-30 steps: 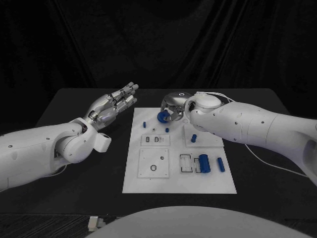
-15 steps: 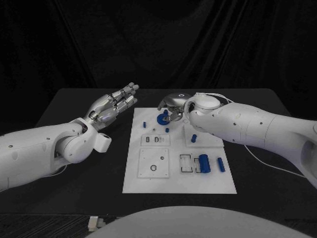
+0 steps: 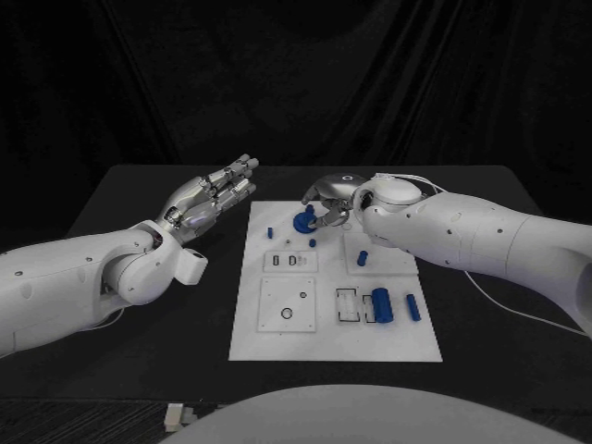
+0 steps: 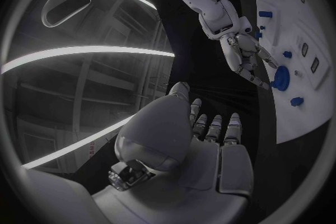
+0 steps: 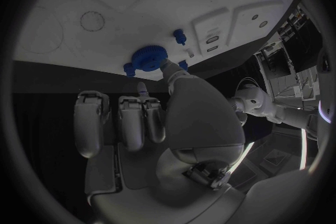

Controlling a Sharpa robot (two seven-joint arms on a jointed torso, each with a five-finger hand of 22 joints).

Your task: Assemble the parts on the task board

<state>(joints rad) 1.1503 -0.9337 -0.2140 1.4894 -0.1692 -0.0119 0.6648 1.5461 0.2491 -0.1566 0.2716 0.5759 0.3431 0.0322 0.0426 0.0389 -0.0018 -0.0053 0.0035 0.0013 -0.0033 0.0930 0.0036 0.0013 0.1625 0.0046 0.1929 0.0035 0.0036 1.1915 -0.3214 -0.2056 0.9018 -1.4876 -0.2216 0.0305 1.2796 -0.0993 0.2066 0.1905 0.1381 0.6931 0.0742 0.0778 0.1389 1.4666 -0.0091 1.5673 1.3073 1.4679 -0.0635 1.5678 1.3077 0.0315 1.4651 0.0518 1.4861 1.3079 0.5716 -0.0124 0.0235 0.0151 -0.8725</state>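
Currently right hand [image 3: 331,199] touches the blue gear [image 3: 302,219] at the task board's [image 3: 336,342] far end, grip unclear; left hand [image 3: 214,197] hovers beside it, fingers open, empty.

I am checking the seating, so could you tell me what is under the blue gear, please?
The task board lies under the blue gear. The gear covers whatever it sits on there.

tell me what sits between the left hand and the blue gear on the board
Nothing: in the head view only bare black table and bare task board edge separate the left hand from the blue gear.
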